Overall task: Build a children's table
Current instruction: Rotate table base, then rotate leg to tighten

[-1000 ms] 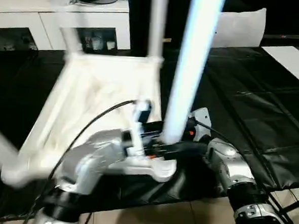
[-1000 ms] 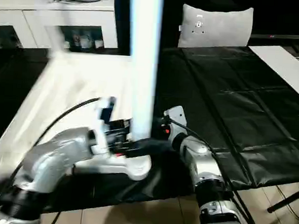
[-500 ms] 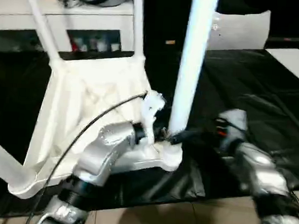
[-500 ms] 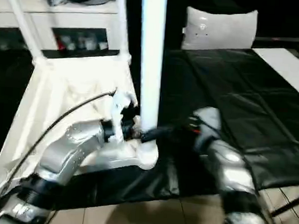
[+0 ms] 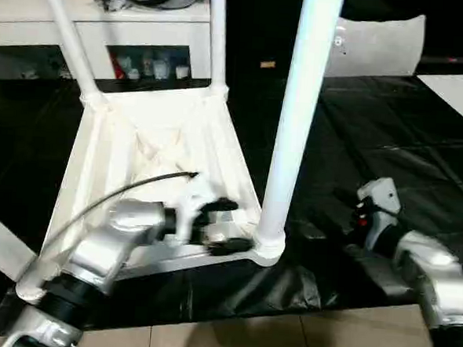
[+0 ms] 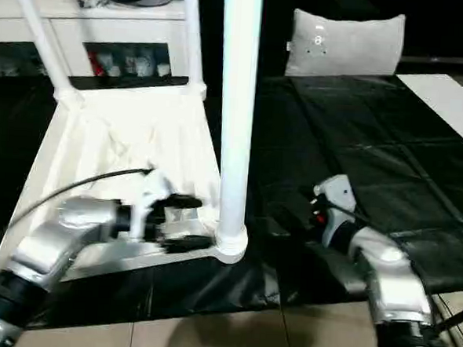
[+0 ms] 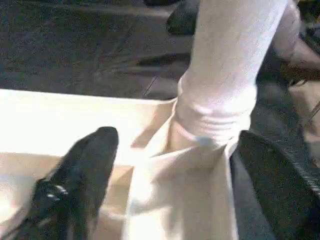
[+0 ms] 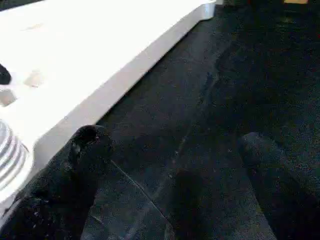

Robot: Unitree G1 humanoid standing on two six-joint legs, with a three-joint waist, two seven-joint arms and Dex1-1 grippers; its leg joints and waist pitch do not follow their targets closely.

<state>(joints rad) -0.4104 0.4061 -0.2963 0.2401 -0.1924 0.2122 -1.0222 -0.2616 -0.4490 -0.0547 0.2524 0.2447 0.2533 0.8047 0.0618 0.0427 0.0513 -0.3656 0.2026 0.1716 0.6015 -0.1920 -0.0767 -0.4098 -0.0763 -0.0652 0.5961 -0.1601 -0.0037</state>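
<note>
I've pulled my right gripper (image 6: 312, 204) back from the near leg (image 5: 294, 114), jaws spread; left gripper (image 5: 227, 224), also released, flanks its socket. All four legs look seated.

Left arm: I see my silver forearm come in from the lower left, angled toward the middle, a black cable looping over it.
Left hand (image 5: 230, 224): fingers (image 7: 80, 175) spread apart, pointing toward the right, nothing between them.
Right arm: silver forearm comes in from the lower right corner, wrist bent inward.
Right hand (image 8: 170, 180): I see both black fingers set wide, low and empty.
Hands: well apart.
</note>
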